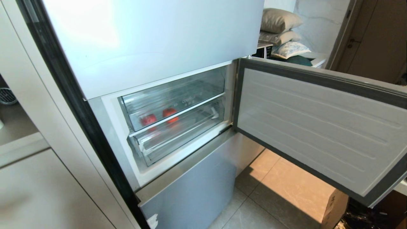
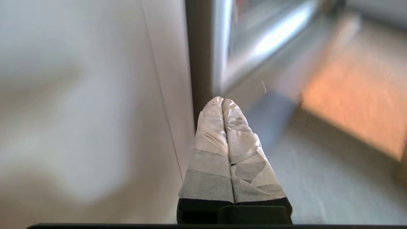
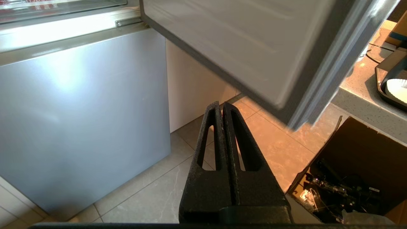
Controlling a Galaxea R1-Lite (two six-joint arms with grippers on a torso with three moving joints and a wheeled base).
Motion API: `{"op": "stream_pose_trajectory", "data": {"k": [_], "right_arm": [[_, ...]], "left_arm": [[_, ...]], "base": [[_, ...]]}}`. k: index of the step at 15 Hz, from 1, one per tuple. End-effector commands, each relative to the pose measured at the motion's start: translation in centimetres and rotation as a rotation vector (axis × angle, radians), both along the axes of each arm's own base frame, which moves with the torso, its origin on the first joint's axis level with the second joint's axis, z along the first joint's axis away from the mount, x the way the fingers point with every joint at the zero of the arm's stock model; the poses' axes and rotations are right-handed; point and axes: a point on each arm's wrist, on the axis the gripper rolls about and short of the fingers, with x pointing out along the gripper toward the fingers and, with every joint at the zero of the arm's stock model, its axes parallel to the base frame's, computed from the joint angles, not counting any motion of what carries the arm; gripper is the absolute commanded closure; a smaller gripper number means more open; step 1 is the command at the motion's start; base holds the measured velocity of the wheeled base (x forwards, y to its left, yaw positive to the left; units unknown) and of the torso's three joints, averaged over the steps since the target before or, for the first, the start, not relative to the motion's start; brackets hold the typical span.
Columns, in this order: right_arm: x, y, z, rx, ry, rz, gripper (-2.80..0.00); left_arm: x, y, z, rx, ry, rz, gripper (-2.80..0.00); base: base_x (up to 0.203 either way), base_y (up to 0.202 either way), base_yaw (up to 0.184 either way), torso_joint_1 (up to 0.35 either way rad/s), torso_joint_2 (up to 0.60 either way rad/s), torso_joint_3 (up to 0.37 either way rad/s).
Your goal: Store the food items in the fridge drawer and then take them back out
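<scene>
Inside, two red food items are being seen through the clear front wall of the fridge drawer (image 1: pixel 173 97): one round red fruit (image 1: pixel 148 119) toward the drawer's left end and a second red fruit (image 1: pixel 170 113) just beside it, the two lying apart. The drawer is being shown pushed in, with a second clear compartment (image 1: pixel 178 133) sitting directly below it, a white trim strip running between the two. The compartment door (image 1: pixel 318 127) is being held wide open to the right, its ribbed white inner face turned toward the camera.

Neither arm is being shown in the head view. The left gripper (image 2: pixel 222 101) is being seen from its wrist camera with its tape-wrapped fingers (image 2: pixel 211 143) pressed together on nothing, pointing at the gap between a white cabinet side (image 2: pixel 95 111) and the fridge's dark edge. The right gripper (image 3: pixel 222 105) is being shown low over the tiled floor (image 3: pixel 159 190), its black fingers (image 3: pixel 241 149) together and empty, beside an open cardboard box (image 3: pixel 349 168).
</scene>
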Motion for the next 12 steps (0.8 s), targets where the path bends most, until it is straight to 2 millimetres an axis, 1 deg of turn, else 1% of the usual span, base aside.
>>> {"op": "stream_pose_trajectory", "data": {"k": [1, 3, 4, 6, 9, 10, 12], "right_arm": [[0.0, 0.0, 0.0, 0.001, 0.002, 0.001, 0.00], [0.0, 0.0, 0.0, 0.004, 0.002, 0.001, 0.00], [0.0, 0.0, 0.0, 0.005, 0.002, 0.001, 0.00], [0.0, 0.0, 0.0, 0.007, 0.001, 0.000, 0.00], [0.0, 0.0, 0.0, 0.008, 0.001, 0.000, 0.00], [0.0, 0.0, 0.0, 0.008, 0.000, 0.000, 0.00], [0.0, 0.0, 0.0, 0.008, 0.000, 0.000, 0.00]], "left_arm": [[-0.3, -0.2, -2.4, -0.022, 0.114, -0.084, 0.00], [-0.9, 0.1, -2.9, 0.014, 0.237, 0.026, 0.00], [-1.1, 0.2, -3.1, 0.038, 0.245, 0.040, 0.00], [-1.8, 0.1, -3.2, 0.051, 0.154, -0.022, 0.00], [-3.1, 0.1, -3.5, 0.083, -0.013, -0.067, 0.00], [-3.2, 0.1, -3.6, 0.083, -0.020, -0.061, 0.00], [-3.2, 0.2, -3.5, 0.010, -0.020, -0.016, 0.00]], "base": [[0.000, 0.000, 0.000, 0.000, 0.00, 0.000], [0.000, 0.000, 0.000, 0.000, 0.00, 0.000], [0.000, 0.000, 0.000, 0.000, 0.00, 0.000], [0.000, 0.000, 0.000, 0.000, 0.00, 0.000], [0.000, 0.000, 0.000, 0.000, 0.00, 0.000], [0.000, 0.000, 0.000, 0.000, 0.00, 0.000], [0.000, 0.000, 0.000, 0.000, 0.00, 0.000]]}}
